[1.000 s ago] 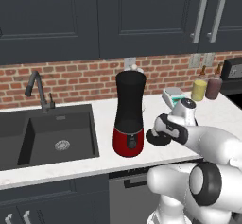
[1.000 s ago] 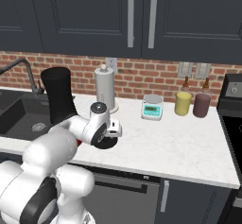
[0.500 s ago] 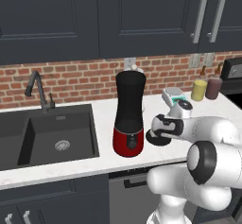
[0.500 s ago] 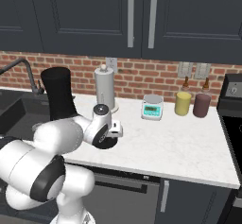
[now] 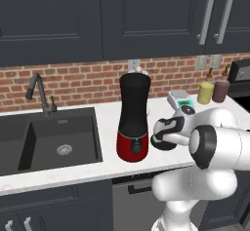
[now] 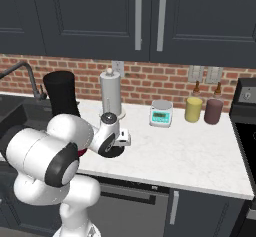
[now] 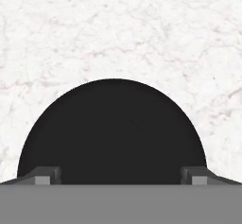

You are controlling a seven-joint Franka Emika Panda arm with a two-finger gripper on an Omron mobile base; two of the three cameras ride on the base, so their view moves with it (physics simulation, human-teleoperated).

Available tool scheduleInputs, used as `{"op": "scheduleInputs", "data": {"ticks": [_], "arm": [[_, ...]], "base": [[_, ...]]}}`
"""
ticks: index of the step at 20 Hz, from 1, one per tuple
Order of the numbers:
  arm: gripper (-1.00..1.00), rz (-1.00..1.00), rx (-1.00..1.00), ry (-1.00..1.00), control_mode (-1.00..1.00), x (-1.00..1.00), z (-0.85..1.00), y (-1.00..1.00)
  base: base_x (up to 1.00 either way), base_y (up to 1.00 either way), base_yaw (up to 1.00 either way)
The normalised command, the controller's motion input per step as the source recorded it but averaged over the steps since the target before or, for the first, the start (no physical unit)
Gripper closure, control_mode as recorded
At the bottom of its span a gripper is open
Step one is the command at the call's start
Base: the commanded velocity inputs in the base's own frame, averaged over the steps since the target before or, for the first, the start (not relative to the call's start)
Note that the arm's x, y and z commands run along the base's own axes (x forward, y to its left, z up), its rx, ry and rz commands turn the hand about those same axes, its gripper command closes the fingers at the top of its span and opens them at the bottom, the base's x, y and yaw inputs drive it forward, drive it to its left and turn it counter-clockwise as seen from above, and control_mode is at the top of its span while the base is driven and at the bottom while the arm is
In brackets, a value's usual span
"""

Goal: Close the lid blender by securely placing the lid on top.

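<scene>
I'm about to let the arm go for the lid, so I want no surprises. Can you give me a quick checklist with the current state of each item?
1. Lid lies flat on the countertop: ok.
2. Tool is centred over the lid, one fingertip over each side: ok.
3. Tool open wide enough to straddle the lid: not ok.
4. Fingers touching the lid's rim: cannot tell.
5. Blender jar top uncovered, ready for the lid: ok.
6. Blender stands upright beside the lid: ok.

The round black lid [image 7: 111, 128] lies flat on the white marbled worktop [image 7: 118, 29]. Two dark fingers [image 7: 43, 175] stand wide apart, one over each side of it.
</scene>
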Motion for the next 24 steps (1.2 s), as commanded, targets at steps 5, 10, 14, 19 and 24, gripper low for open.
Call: {"op": "scheduleInputs", "data": {"ticks": [5, 10, 14, 19, 24], "arm": [[-1.00, 0.01, 0.00, 0.00, -1.00, 0.17, -0.20, 0.00], [1.00, 0.00, 0.00, 0.00, -1.00, 0.07, -0.25, 0.00], [1.00, 0.00, -0.01, 0.01, -1.00, 0.00, -0.34, 0.00], [1.00, 0.00, 0.00, 0.03, -1.00, 0.00, -0.22, 0.04], [1.00, 0.00, 0.00, 0.03, -1.00, 0.00, -0.01, 0.03]], "base": [[0.00, 0.00, 0.00], [0.00, 0.00, 0.00], [0.00, 0.00, 0.00], [0.00, 0.00, 0.00], [0.00, 0.00, 0.00]]}}
